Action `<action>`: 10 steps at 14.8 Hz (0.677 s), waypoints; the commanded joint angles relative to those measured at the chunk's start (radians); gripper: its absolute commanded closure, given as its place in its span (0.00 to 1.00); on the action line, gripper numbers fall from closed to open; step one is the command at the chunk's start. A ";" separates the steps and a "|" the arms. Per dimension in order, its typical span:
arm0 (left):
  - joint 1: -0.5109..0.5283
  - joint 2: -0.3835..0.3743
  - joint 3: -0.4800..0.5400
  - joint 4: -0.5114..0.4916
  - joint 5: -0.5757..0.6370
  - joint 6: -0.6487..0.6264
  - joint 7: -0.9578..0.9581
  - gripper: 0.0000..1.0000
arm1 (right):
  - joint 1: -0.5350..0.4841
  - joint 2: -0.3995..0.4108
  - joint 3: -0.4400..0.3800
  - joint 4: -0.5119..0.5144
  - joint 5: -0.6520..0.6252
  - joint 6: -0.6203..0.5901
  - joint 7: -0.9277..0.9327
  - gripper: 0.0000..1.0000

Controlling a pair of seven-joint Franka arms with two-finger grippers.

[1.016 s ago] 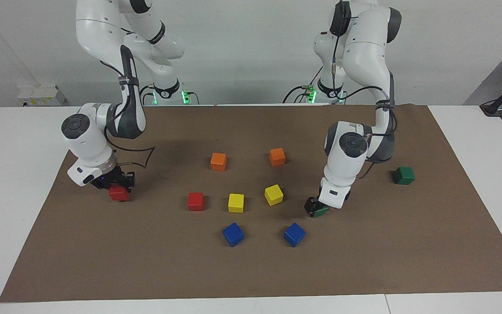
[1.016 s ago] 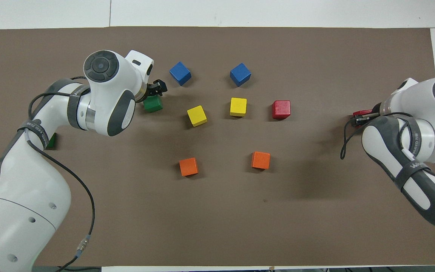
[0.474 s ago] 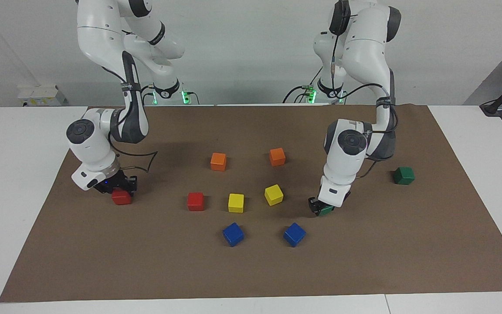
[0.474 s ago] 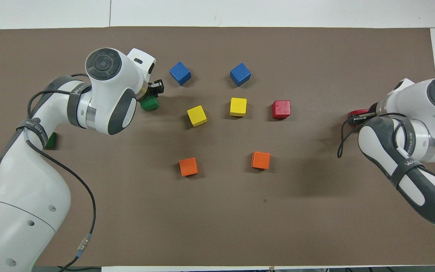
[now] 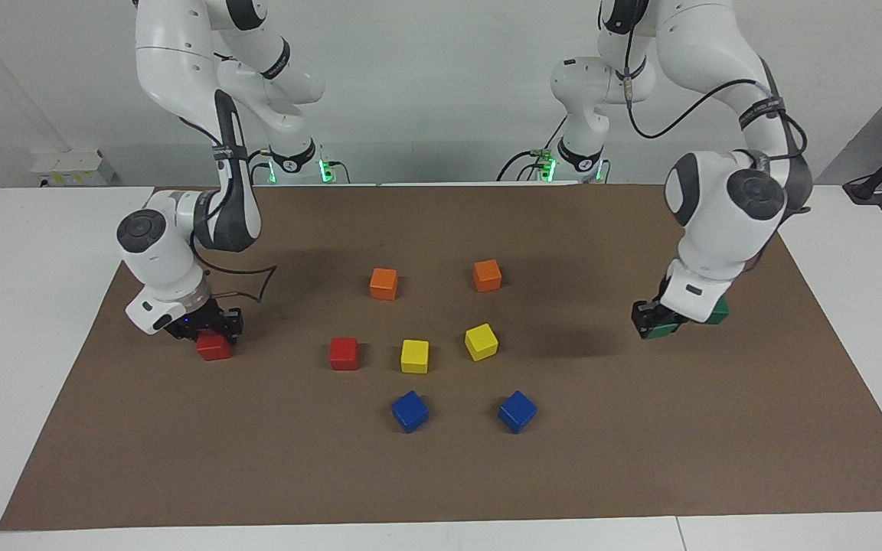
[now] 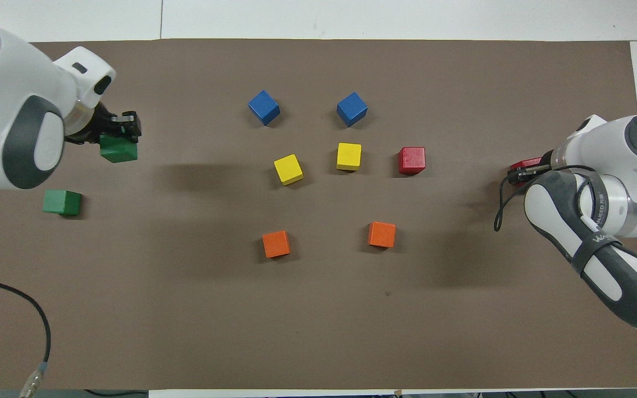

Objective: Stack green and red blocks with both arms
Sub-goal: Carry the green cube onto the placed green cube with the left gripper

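Note:
My left gripper (image 5: 655, 323) (image 6: 121, 131) is shut on a dark green block (image 5: 668, 330) (image 6: 119, 150) and holds it above the mat, close beside the second green block (image 5: 718, 310) (image 6: 62, 202). That block lies on the mat at the left arm's end, partly hidden by the hand in the facing view. My right gripper (image 5: 208, 327) (image 6: 521, 172) is low at the mat at the right arm's end, opening around a red block (image 5: 214, 347) (image 6: 524, 163). The second red block (image 5: 344, 353) (image 6: 412, 160) lies free beside the yellow cubes.
Two orange cubes (image 5: 383, 283) (image 5: 487, 275), two yellow cubes (image 5: 414, 356) (image 5: 481, 341) and two blue cubes (image 5: 409, 411) (image 5: 517, 411) lie mid-mat. The brown mat (image 5: 640, 459) covers the white table.
My left arm has lifted the green block from beside the blue cube and carried it toward the left arm's end, next to the other green block. The right arm has barely moved.

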 commanded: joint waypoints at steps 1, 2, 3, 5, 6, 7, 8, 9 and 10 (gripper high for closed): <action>0.113 -0.111 -0.008 -0.160 -0.023 0.027 0.222 1.00 | -0.005 0.000 0.008 -0.001 -0.022 0.011 -0.001 0.00; 0.155 -0.119 -0.009 -0.176 -0.024 0.037 0.296 1.00 | -0.004 -0.003 0.008 0.002 -0.022 0.005 0.001 0.00; 0.189 -0.125 -0.009 -0.189 -0.026 0.045 0.368 1.00 | -0.004 -0.005 0.008 0.003 -0.022 0.003 0.001 0.00; 0.252 -0.143 -0.009 -0.249 -0.047 0.118 0.480 1.00 | -0.002 -0.014 0.012 0.014 -0.022 -0.010 0.002 0.00; 0.270 -0.159 -0.007 -0.301 -0.050 0.181 0.520 1.00 | 0.003 -0.023 0.017 0.045 -0.020 -0.053 0.007 0.00; 0.286 -0.176 -0.008 -0.356 -0.050 0.246 0.532 1.00 | 0.012 -0.038 0.017 0.084 -0.020 -0.123 0.010 0.00; 0.289 -0.182 -0.009 -0.392 -0.052 0.287 0.542 1.00 | 0.012 -0.052 0.017 0.130 -0.017 -0.189 0.012 0.00; 0.290 -0.182 -0.007 -0.401 -0.052 0.298 0.549 1.00 | 0.013 -0.065 0.017 0.173 -0.016 -0.249 0.012 0.00; 0.292 -0.182 -0.008 -0.406 -0.052 0.301 0.563 1.00 | 0.018 -0.069 0.018 0.222 -0.016 -0.305 0.012 0.00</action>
